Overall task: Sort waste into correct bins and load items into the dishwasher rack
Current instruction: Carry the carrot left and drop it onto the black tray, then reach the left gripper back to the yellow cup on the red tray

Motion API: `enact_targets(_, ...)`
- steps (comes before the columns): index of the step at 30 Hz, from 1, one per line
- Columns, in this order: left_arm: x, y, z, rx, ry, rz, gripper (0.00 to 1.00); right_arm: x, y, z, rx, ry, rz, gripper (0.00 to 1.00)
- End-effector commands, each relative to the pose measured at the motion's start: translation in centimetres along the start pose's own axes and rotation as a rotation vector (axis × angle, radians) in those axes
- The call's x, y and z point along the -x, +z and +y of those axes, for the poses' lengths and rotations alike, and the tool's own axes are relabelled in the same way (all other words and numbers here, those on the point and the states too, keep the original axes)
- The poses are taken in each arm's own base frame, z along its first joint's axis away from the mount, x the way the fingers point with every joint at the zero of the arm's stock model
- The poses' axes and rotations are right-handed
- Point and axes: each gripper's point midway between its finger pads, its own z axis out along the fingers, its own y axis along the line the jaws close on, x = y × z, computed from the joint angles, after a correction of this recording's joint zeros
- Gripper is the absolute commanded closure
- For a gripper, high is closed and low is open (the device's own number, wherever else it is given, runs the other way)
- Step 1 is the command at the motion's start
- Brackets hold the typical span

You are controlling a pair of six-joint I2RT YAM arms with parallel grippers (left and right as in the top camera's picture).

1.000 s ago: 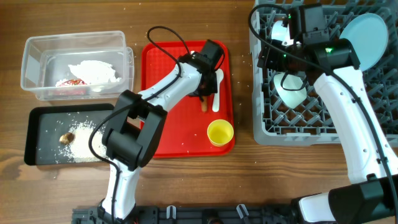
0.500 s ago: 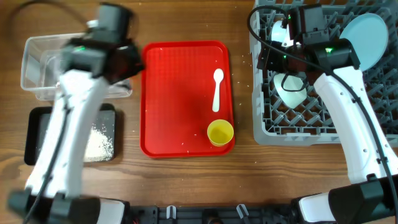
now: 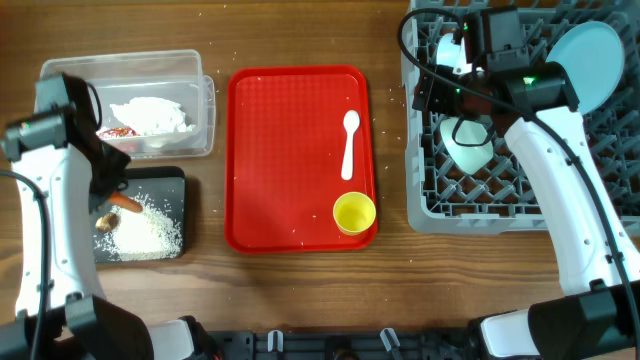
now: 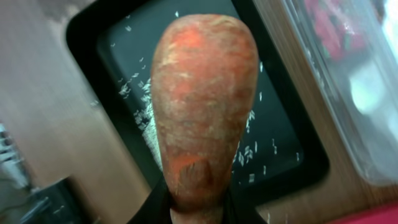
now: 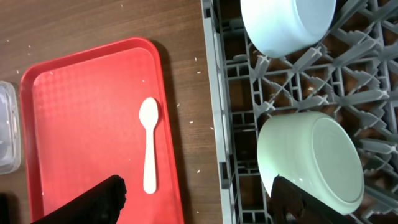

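My left gripper (image 3: 112,193) is shut on the orange-brown carrot-like stick (image 3: 126,203) and holds it over the black tray (image 3: 177,181). The stick fills the left wrist view (image 4: 202,106), with the black tray (image 4: 93,37) below it. Rice grains (image 3: 150,232) and a brown lump (image 3: 105,222) lie in that tray. The clear tub (image 3: 60,140) holds the white napkin (image 3: 150,113) and the red-and-white wrapper (image 3: 118,133). My right gripper (image 3: 440,95) is open and empty over the left edge of the grey rack (image 3: 520,205). The rack holds two bowls (image 5: 287,22) (image 5: 311,162) and the pale-blue plate (image 3: 590,60).
The flat red serving tray (image 3: 290,150) lies in the middle with the white spoon (image 3: 349,143) and the yellow cup (image 3: 353,213) on its right side. The spoon also shows in the right wrist view (image 5: 148,143). Stray rice grains lie on the wood.
My left arm has swung from the red tray to the far left, carrying the carrot-like stick over the black tray. The right arm has not moved.
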Motion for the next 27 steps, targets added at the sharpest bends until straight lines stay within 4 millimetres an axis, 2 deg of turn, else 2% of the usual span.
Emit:
enact_targets(1,-1.8,4.6,1.1,0.039,-0.098,0.016,0.94,0.3,-0.8,-0.1,-0.004,-0.010,-0.018,0.22)
enact_targets(4,-2.9,7.3,0.9,0.025,-0.141,0.003,0.91,0.2,-0.7,-0.1,-0.006,-0.011,-0.014,0.22)
enact_targets(7,-3.2,9.2,0.4,-0.009,-0.175,-0.028,0.77,0.2,-0.7,-0.1,-0.005,-0.011,-0.013,0.22)
enact_targets(9,-3.1,9.6,0.2,-0.016,-0.176,-0.035,0.75,0.1,-0.7,-0.1,-0.007,-0.010,-0.010,0.22)
enact_targets(14,-2.6,9.6,-0.3,-0.038,-0.185,-0.055,0.54,0.0,-0.7,-0.2,-0.008,-0.011,-0.007,0.22)
enact_targets(17,-2.2,9.3,-0.6,-0.051,-0.188,-0.067,0.51,0.0,-0.7,-0.2,-0.008,-0.032,-0.007,0.22)
enact_targets(19,-1.3,7.8,-1.3,-0.080,-0.151,-0.069,0.51,0.0,-0.7,-0.2,-0.008,-0.035,-0.007,0.22)
enact_targets(21,-0.5,5.1,-2.9,-0.163,-0.065,-0.049,0.52,0.1,-0.7,-0.1,-0.007,-0.036,-0.011,0.22)
enact_targets(23,-0.2,1.8,-5.4,-0.299,0.043,-0.018,0.52,0.1,-0.7,-0.1,-0.007,-0.035,-0.011,0.22)
enact_targets(25,-1.5,-3.3,-9.9,-0.543,0.248,0.017,0.46,0.1,-0.7,-0.1,-0.006,-0.035,-0.011,0.22)
enact_targets(26,-3.5,-6.3,-12.6,-0.685,0.411,0.024,0.40,0.1,-0.7,-0.1,-0.007,-0.035,-0.011,0.22)
enact_targets(27,-5.0,-7.3,-13.9,-0.732,0.488,0.024,0.36,0.1,-0.7,-0.1,-0.007,-0.035,-0.010,0.22)
